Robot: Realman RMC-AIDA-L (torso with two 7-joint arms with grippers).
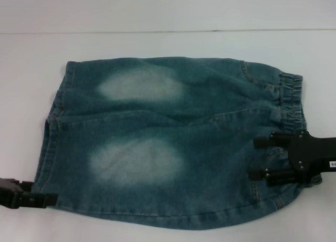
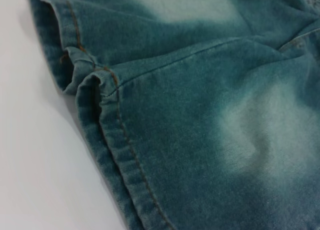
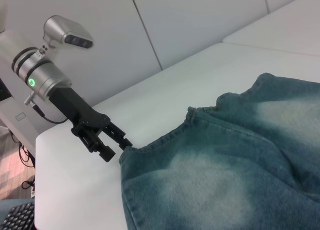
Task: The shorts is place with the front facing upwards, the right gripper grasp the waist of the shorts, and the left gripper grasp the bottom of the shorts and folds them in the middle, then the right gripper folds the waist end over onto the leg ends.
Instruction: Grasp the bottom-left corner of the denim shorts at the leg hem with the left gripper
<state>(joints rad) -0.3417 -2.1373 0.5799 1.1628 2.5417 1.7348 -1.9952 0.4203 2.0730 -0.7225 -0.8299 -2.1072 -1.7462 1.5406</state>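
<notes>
Shorts [image 1: 168, 142]: long axis runs jaws to jaws. Right gripper [image 1: 262, 158], jaws apart, straddles the waist of the shorts [image 1: 291, 103]. Left gripper [image 1: 44, 199], jaws apart, touches the bottom of the shorts [image 1: 50, 142] corner.

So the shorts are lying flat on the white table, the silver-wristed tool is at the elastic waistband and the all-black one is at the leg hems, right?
Not quite: the tools are swapped. In the head view the all-black right tool is over the puckered elastic waistband, and the right wrist view shows the silver-wristed left tool at the corner of the leg hems. The shorts do lie flat on the white table.
</notes>
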